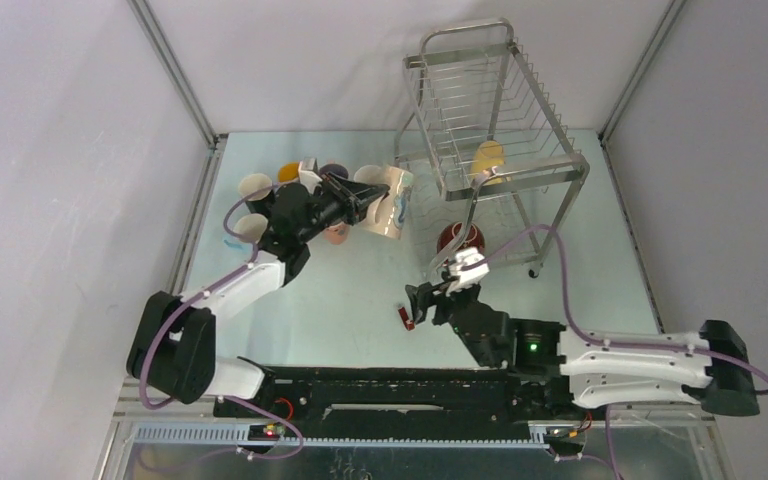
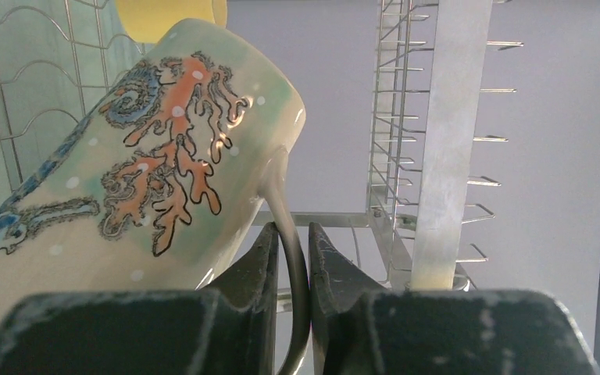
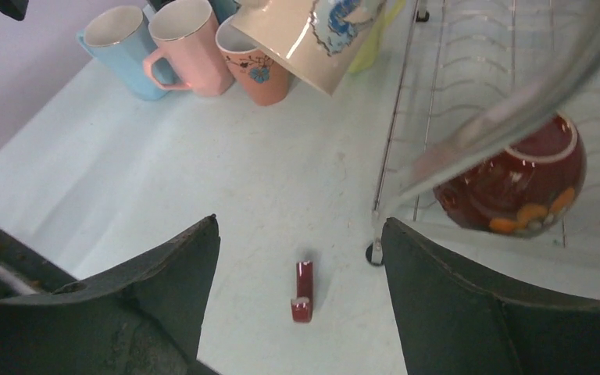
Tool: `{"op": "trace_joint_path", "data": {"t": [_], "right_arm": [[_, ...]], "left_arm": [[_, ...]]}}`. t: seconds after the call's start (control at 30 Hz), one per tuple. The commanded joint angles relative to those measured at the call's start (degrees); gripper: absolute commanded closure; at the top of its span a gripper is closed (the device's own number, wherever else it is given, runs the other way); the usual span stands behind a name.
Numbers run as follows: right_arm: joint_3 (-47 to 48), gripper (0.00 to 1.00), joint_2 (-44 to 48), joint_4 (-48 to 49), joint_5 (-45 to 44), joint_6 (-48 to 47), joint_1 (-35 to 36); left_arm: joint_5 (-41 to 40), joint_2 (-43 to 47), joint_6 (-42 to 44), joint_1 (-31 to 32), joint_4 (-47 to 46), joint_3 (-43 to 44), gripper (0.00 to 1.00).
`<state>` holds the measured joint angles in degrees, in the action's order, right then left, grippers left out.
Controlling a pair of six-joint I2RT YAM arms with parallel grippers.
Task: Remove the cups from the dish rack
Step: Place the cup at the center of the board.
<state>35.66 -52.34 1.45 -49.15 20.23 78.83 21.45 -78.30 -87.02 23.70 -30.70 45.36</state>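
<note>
Over the pale table (image 1: 340, 300), my left gripper (image 2: 291, 238) pinches the cream mug (image 2: 164, 156) by its handle beside the dish rack (image 1: 500, 130), my right gripper (image 3: 301, 234) hangs spread wide, and next I should pass the mug to my right gripper.

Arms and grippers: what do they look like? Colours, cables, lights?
The left arm and right arm have black joints and white link shells; a lilac cable loops along each. A green light glows on the right arm. The left gripper and right gripper each have two dark, scuffed, wedge-shaped fingers.
</note>
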Motion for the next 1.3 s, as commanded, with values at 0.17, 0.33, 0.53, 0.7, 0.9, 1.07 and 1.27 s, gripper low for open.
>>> {"op": "trace_joint_path", "data": {"t": [0.17,0.33,0.53,0.7,0.9,1.07,1.27], "right_arm": [[9.90,0.16,-17.82,23.49,-4.27,-23.78,1.98],[10.79,0.14,-24.59,31.27,-2.40,-30.26,0.56],[12.25,0.14,-31.02,37.49,0.68,-36.89,-2.53],[13.82,0.14,-36.86,44.68,-0.35,-42.55,-4.07],[14.97,0.14,-42.94,55.84,-3.03,-49.16,-6.16],[16.49,0.12,-47.76,62.24,-3.79,-54.52,-7.83],[17.94,0.12,-50.47,63.71,-2.45,-57.74,-9.07]], "left_arm": [[2.51,6.06,-5.74,-2.72,-9.43,-3.05,1.00],[3.47,7.79,-6.56,-4.51,-9.34,-4.21,1.00],[4.30,10.09,-6.84,-5.72,-8.09,-5.26,1.00],[4.52,11.30,-7.53,-6.04,-7.89,-6.12,1.00],[4.63,12.84,-8.59,-6.38,-7.82,-7.51,1.00],[5.08,13.93,-9.10,-6.73,-7.32,-8.24,1.00],[5.32,15.23,-9.40,-7.00,-6.74,-8.99,1.00]]}}
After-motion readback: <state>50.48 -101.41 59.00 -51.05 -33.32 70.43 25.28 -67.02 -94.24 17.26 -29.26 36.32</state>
